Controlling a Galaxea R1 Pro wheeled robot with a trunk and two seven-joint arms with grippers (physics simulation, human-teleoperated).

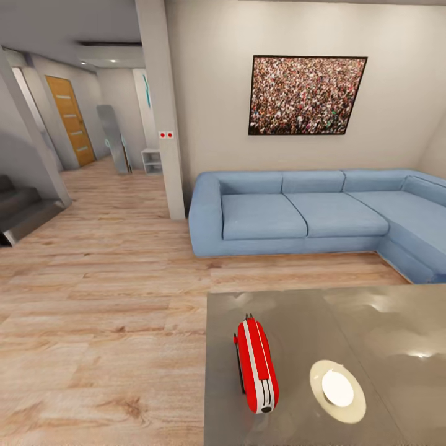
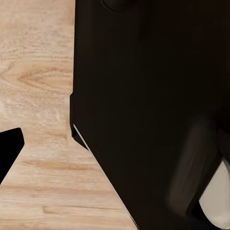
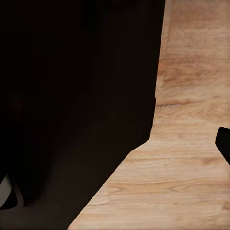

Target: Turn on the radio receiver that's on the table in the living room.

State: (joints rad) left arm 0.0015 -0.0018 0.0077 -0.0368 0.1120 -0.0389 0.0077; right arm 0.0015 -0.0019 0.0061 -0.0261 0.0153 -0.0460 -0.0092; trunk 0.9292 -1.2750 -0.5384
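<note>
**Desk:** What is the head view showing in the living room (image 1: 124, 260)?

**Photographer:** The radio receiver (image 1: 257, 365) is sitting on the table (image 1: 384, 322), near that glossy grey top's left edge, seen from above and end-on. Its red body with white stripes is running away from the camera, and a thin dark handle is showing along its left side. A flat cream disc (image 1: 337, 390) is lying just to its right on the same top, apart from it.

**Desk:** And behind the table?

**Photographer:** Light wood planks are stretching to a blue sectional sofa (image 1: 310, 214), which is standing against a beige wall under a framed crowd picture (image 1: 306, 95). To the left, a hallway is leading past a pillar (image 1: 162, 111) to an orange door (image 1: 70, 121), and dark steps (image 1: 21, 210) are showing at the far left.

**Desk:** How are the grippers standing?

**Photographer:** I cannot tell. In the left wrist view a large dark body (image 2: 153, 115) is blocking most of the frame, with wood floor (image 2: 38, 86) beside it and a black tip (image 2: 8, 148) poking in at the edge. In the right wrist view, a dark mass (image 3: 72, 105) is hanging over plank floor (image 3: 191, 124), with a small black tip (image 3: 224, 143) at the edge. Neither view is showing the opening between the fingers, or anything in a grasp.
</note>
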